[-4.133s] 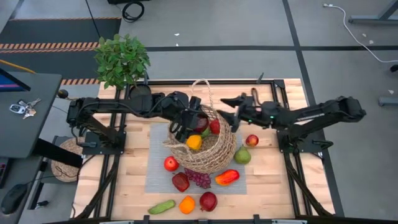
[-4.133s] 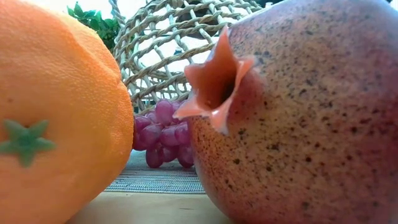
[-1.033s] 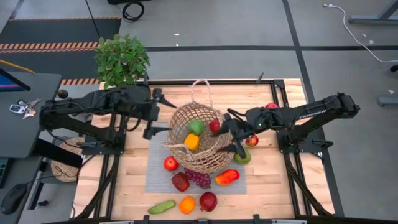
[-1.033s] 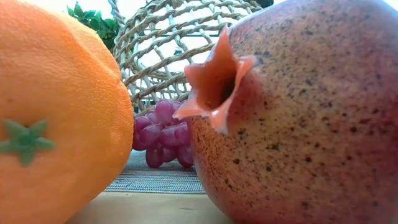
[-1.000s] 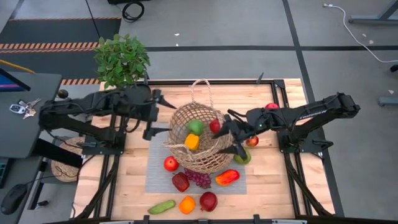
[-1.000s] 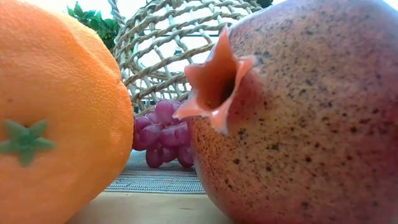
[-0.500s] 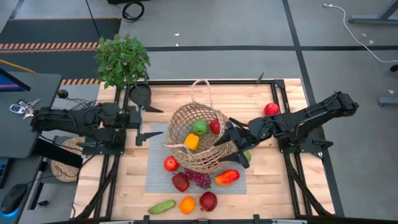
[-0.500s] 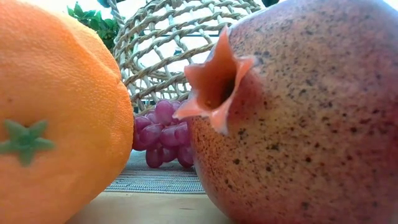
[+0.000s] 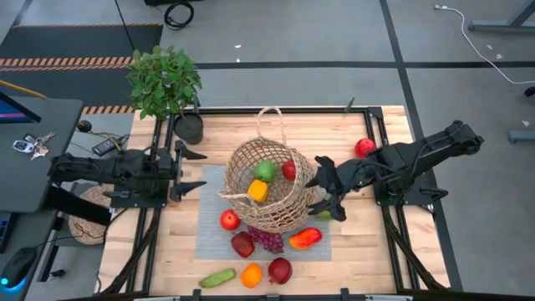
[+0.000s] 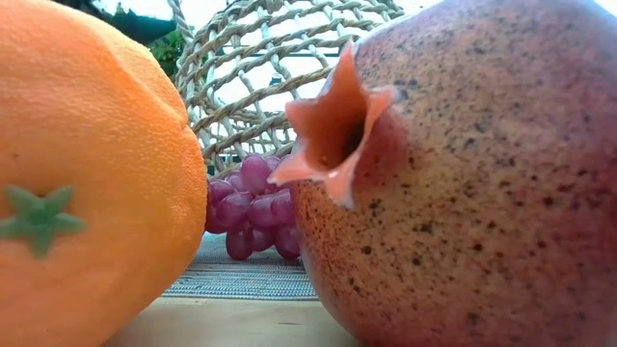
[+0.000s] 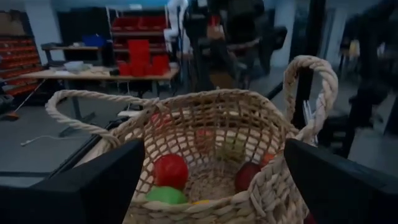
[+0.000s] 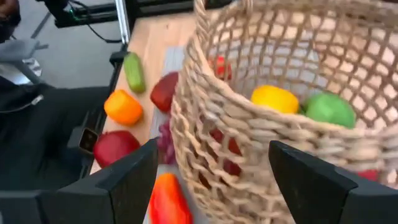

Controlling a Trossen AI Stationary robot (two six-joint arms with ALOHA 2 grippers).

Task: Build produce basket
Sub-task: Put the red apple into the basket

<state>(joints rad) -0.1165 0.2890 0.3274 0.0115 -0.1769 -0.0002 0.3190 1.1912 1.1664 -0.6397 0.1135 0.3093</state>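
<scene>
Basket: your basket (image 9: 269, 194) sits mid-counter on the grey mat (image 9: 209, 242), holding a yellow bell pepper (image 9: 258, 191), a green fruit (image 9: 266, 170) and a red fruit (image 9: 289, 170).
Right hand: your right hand (image 9: 329, 197) hangs just beside the basket's right wall, fingers spread, holding nothing.
Nearest fruit: the pear (image 9: 324, 215) lies right by that hand, partly hidden under it; the pepper (image 9: 305, 238) lies just nearer you, long axis roughly left-to-right.
Left hand: your left hand (image 9: 185, 171) is wide open, empty, well left of the basket.
Room: bare counter (image 9: 368, 251) to the right gives space; mind the basket wall when lifting.
</scene>
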